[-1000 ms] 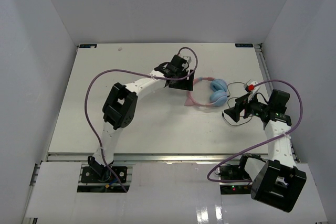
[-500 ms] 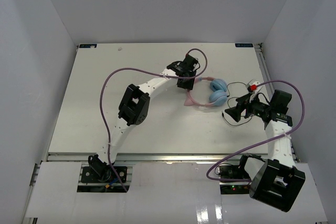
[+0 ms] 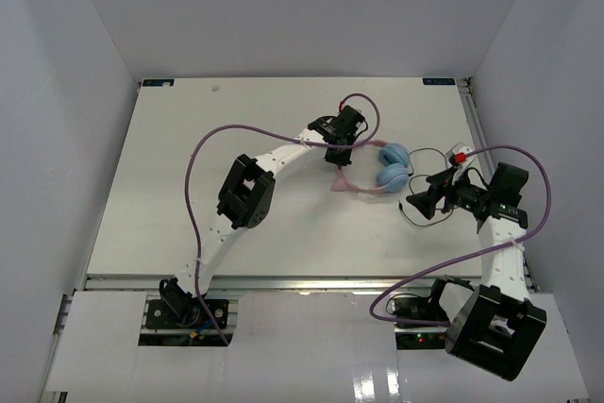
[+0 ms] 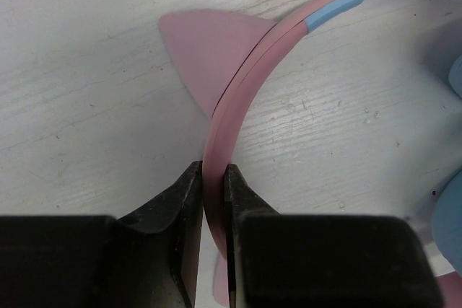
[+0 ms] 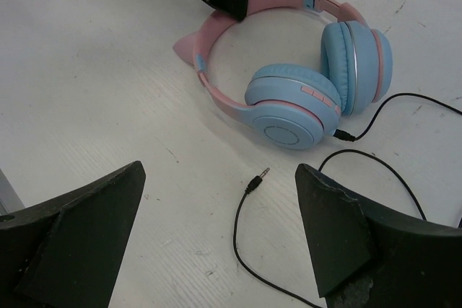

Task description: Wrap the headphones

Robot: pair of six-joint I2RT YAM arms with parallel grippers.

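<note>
The headphones lie flat on the white table right of centre, with a pink cat-eared headband and two light-blue ear cups. My left gripper is shut on the headband just below one cat ear; from above it stands at the band's far side. The thin black cable runs loose from one cup, and its plug lies on the table. My right gripper hovers open over that plug, touching nothing, just right of the ear cups.
Thick purple robot cables loop above both arms. The table is boxed in by white walls on three sides. More black cable curls behind the right wrist.
My left gripper moved right to the headband and shut on it. The right gripper has barely shifted and stays open.
</note>
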